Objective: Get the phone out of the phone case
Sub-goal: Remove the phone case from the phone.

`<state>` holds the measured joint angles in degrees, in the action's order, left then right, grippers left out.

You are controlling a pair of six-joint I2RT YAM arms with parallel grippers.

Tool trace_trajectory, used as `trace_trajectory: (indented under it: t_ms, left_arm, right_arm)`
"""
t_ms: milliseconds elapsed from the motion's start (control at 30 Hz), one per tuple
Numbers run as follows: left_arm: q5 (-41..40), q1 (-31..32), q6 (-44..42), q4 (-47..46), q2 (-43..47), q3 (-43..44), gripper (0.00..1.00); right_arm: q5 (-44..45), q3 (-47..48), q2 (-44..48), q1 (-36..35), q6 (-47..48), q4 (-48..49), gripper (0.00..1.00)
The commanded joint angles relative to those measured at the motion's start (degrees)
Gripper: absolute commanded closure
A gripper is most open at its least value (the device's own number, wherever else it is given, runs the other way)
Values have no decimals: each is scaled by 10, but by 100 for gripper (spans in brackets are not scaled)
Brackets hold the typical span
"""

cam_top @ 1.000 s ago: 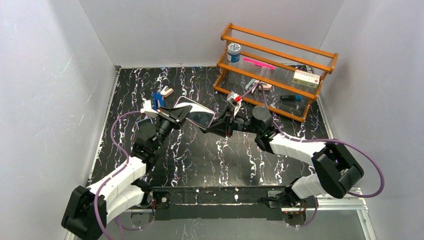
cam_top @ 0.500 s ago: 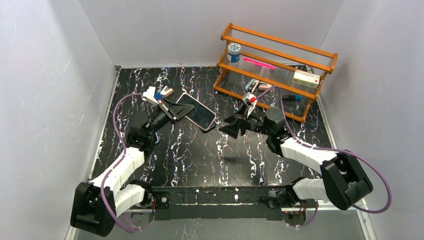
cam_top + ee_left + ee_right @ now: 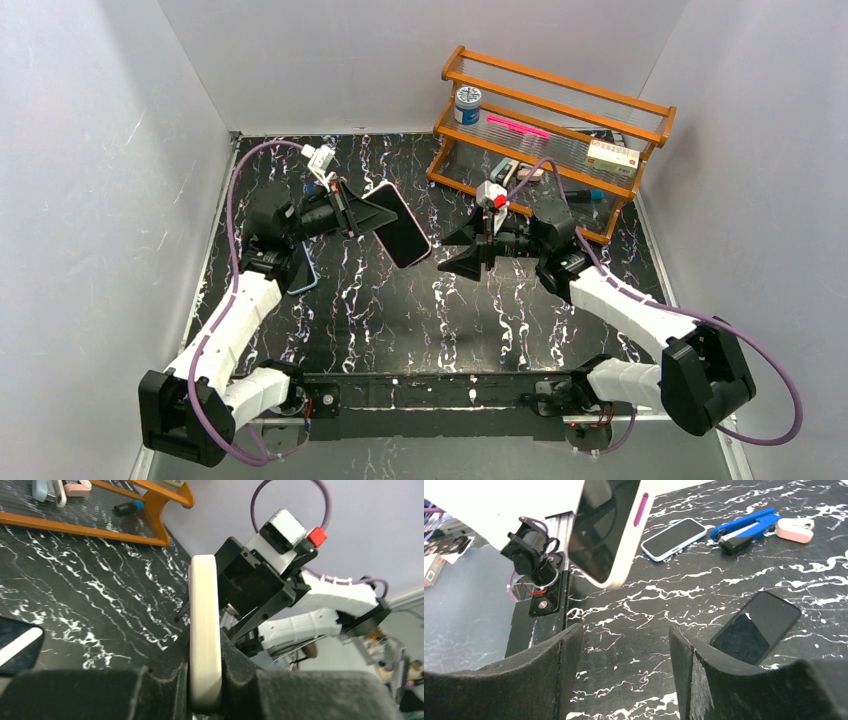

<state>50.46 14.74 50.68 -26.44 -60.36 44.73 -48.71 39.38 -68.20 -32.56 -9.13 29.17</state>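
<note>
Left gripper [image 3: 352, 213] clamps the phone case [image 3: 398, 228] by its edge, tilted above the marble table [image 3: 400, 320], dark glossy face toward the right arm. Bare tabletop separates it from the right gripper [image 3: 468, 250], jaws spread and empty, with the wooden rack [image 3: 570, 82] close behind.

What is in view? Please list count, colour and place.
phone case: 1, cream, held aloft, centre
black phone: 1, black, lying flat, centre
phone in light-blue case: 1, lying flat, left side
blue tool: 1, beyond that phone
pink item: 1, beside the blue tool
rack: 1, orange-brown wood, far right
tin: 1, blue-white, shelf's left end
pink marker: 1, shelf middle
box: 1, white-red, shelf's right end
blue-capped marker: 1, under the shelf
table: 1, black marble
left gripper: 1, black, shut on the phone case
right gripper: 1, black, open, empty
</note>
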Motion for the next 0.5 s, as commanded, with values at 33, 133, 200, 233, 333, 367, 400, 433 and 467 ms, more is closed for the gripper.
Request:
trace_trajectory:
  t_ms: [33, 133, 200, 233, 333, 367, 400, 433, 467]
  left_arm:
    - [54, -2, -156, 168, 10, 81, 100]
    - [76, -2, -162, 169, 13, 85, 100]
    - [85, -2, -164, 168, 15, 87, 100]
    - [90, -2, -165, 169, 15, 88, 100]
    - [100, -2, -169, 169, 17, 91, 100]
    - [102, -2, -169, 169, 17, 92, 100]
    - [103, -2, -169, 169, 18, 94, 100]
    - [106, -2, -170, 169, 18, 95, 100]
    - [108, -2, -171, 169, 19, 96, 100]
  right_arm:
    - [-66, 47, -3, -13, 60, -38, 30]
    - [-81, 63, -14, -19, 71, -43, 32]
    - [-86, 73, -23, -26, 76, -43, 33]
    - [-89, 79, -28, -28, 78, -44, 33]
    - [-101, 101, -45, -36, 83, -57, 34]
    - [-105, 110, -51, -39, 87, -66, 36]
    - [-107, 118, -57, -42, 90, -76, 37]
    - [-109, 125, -61, -46, 98, -86, 38]
    - [-108, 130, -66, -49, 109, -93, 39]
